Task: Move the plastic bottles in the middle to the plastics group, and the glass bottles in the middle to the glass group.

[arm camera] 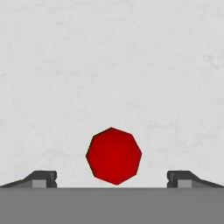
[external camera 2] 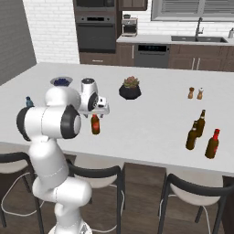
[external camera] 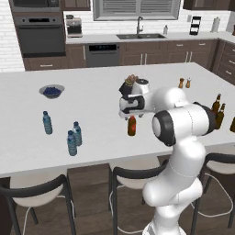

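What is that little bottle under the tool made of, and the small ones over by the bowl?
The red-topped bottle looks like dark reddish-brown glass: smooth, deeply tinted, with a narrow neck, though a render leaves that open. The three small bottles look like thin clear plastic: see-through and bluish, with blue labels and caps. The counter looks like pale polished stone, faintly mottled in the hand view.

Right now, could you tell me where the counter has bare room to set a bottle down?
Free: the wide stretch between the red-topped bottle under the open gripper and the glass group, in front of the plant. Also bare between the berry bowl and plant. Crowded: around the water bottles and the glass group.
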